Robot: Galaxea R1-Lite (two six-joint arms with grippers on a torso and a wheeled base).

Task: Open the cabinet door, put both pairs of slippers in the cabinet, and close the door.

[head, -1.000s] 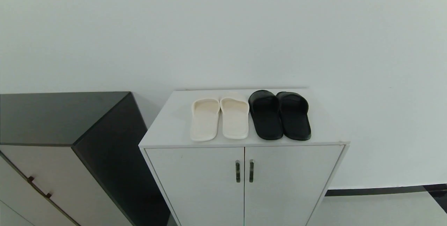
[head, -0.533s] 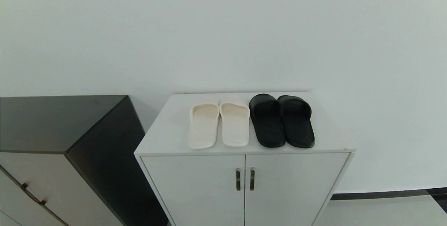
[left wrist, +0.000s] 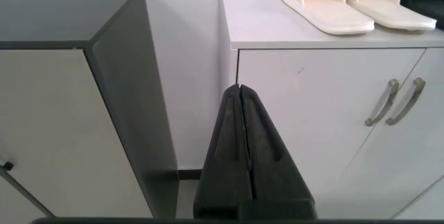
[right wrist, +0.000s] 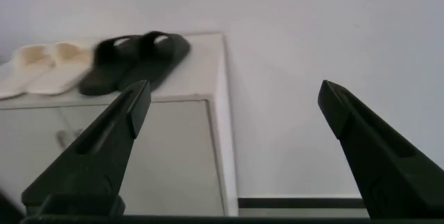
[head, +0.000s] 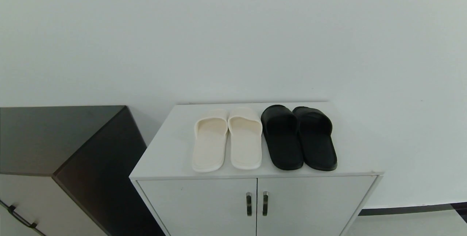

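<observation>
Both pairs sit on top of the cabinet point(head: 171, 155), the cream pair point(head: 245, 141) just left of the black pair point(head: 282, 141), with the doors point(head: 204, 207) shut below. I judge the slippers light, soft and bendy, best pinched across the strap. The doors come first, by a slim handle point(head: 265, 203) at the seam. My left gripper point(left wrist: 241, 96) is pressed closed on nothing, and my right gripper point(right wrist: 234, 89) gapes wide, empty.

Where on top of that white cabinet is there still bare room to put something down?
The widest bare patch on the white cabinet top lies between its left edge and the cream slippers. A narrower strip runs between the black slippers and the right edge. The middle is crowded: both pairs sit side by side, almost touching.
</observation>
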